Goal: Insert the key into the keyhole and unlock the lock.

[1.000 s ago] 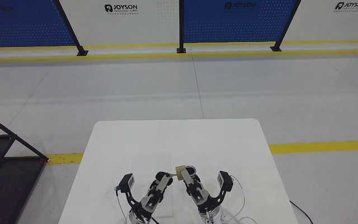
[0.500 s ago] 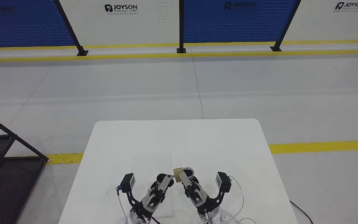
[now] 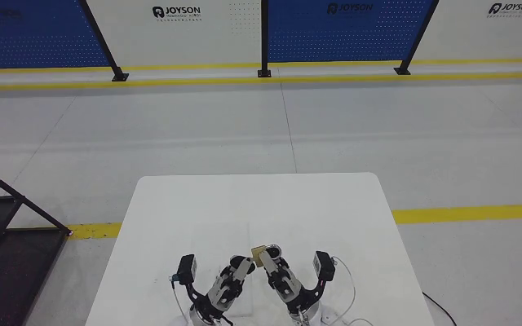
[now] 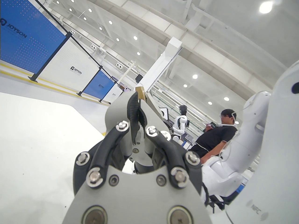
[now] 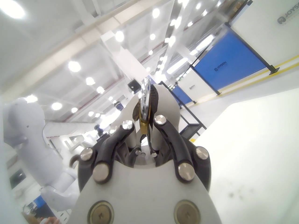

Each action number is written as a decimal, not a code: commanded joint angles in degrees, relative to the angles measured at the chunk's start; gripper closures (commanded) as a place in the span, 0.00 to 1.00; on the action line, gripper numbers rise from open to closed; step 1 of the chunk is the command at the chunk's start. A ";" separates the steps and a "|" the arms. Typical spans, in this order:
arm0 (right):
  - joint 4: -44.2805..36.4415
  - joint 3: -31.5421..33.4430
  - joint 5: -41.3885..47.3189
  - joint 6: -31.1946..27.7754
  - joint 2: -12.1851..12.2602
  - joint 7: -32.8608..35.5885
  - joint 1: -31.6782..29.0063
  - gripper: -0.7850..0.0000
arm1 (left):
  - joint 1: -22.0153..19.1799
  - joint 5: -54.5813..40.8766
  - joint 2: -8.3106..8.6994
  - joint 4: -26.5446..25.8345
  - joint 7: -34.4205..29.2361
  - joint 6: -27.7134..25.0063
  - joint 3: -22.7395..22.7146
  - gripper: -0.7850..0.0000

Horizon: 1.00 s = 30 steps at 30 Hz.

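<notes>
Both arms are raised over the near edge of the white table [image 3: 245, 204], their tips meeting in the middle. The right gripper [image 5: 149, 101] is clamped on the lock [image 5: 144, 111], brass body sunk between its jaws and the chrome shackle poking out beyond them. The left gripper [image 4: 138, 104] is pinched tight on what I take for the key [image 4: 140, 92], hidden between its fingers. From above, the lock sits just beside that left tip, but I cannot tell whether the key is in the keyhole. The lock looks heavy, hard and slick, best held across its flat faces. The key looks light, thin and stiff, and may twist in the grip, so it wants holding by its broad head
</notes>
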 commanded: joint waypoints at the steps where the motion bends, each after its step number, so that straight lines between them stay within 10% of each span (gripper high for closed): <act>1: -0.03 0.03 0.08 0.14 -0.02 0.10 -0.04 1.00 | -0.06 1.99 -0.08 -0.03 1.21 0.89 -0.08 1.00; 30: -0.39 1.29 1.15 1.09 -0.29 0.18 -0.66 1.00 | -3.39 29.81 -0.77 5.79 26.53 21.13 3.56 1.00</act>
